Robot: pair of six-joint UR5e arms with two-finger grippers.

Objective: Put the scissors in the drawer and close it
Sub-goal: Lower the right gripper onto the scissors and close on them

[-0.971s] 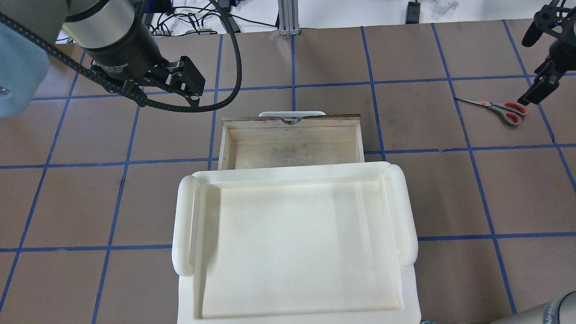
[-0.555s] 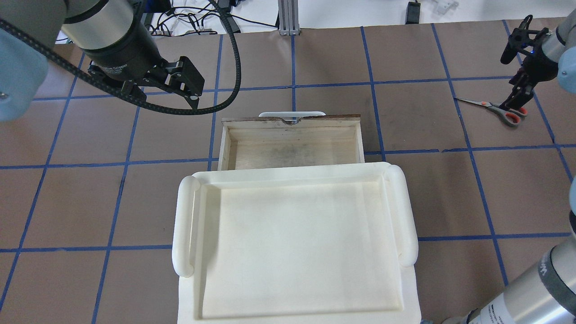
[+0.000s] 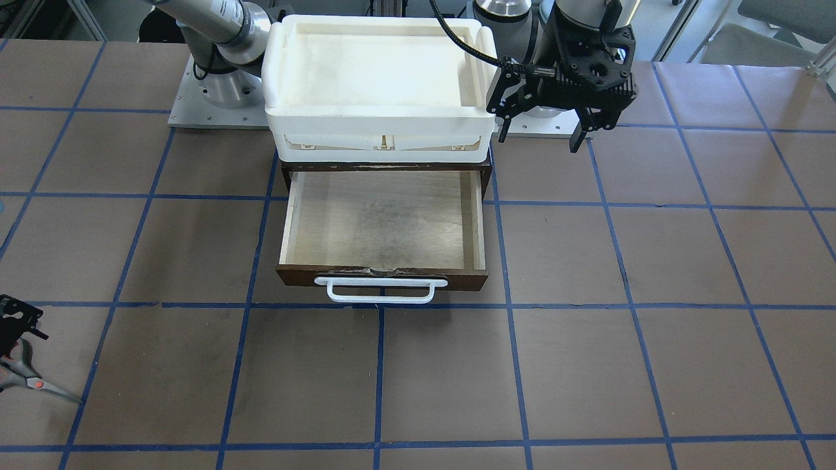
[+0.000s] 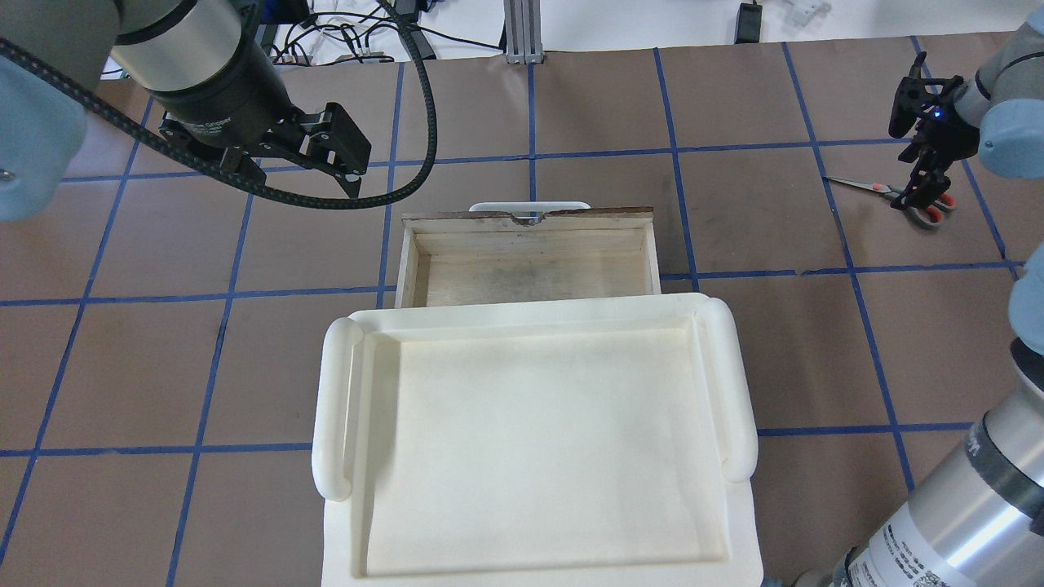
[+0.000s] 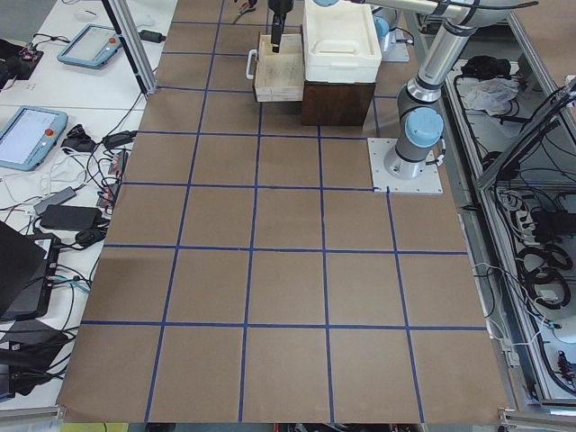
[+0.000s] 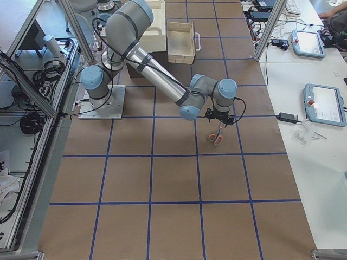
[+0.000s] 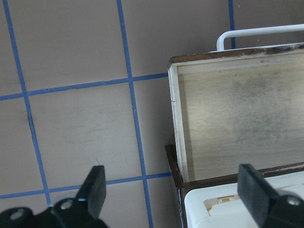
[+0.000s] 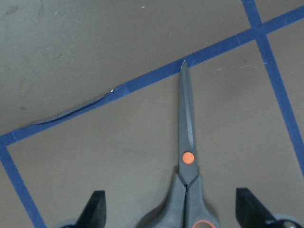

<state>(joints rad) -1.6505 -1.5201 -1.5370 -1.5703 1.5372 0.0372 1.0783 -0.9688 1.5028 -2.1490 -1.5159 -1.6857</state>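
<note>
The scissors (image 8: pixel 186 156) lie flat on the brown table at the far right, shut, blades pointing away from the handles; they also show in the overhead view (image 4: pixel 856 185) and the front view (image 3: pixel 39 384). My right gripper (image 4: pixel 917 194) is open and hangs low over the handles, one finger (image 8: pixel 96 209) on each side, gripping nothing. The drawer (image 4: pixel 530 218) stands pulled open and empty under the white tray, its white loop handle (image 3: pixel 381 290) facing away from me. My left gripper (image 4: pixel 338 155) is open and empty, above the table left of the drawer.
A white plastic tray (image 4: pixel 334 408) sits on top of the dark cabinet that holds the drawer. Blue tape lines grid the brown table. Cables and an aluminium post (image 4: pixel 518 33) lie beyond the far edge.
My right arm has swung in from the right and turned its gripper, which now stands lower, straddling the scissors' handles. The left arm, drawer and scissors have not moved.
</note>
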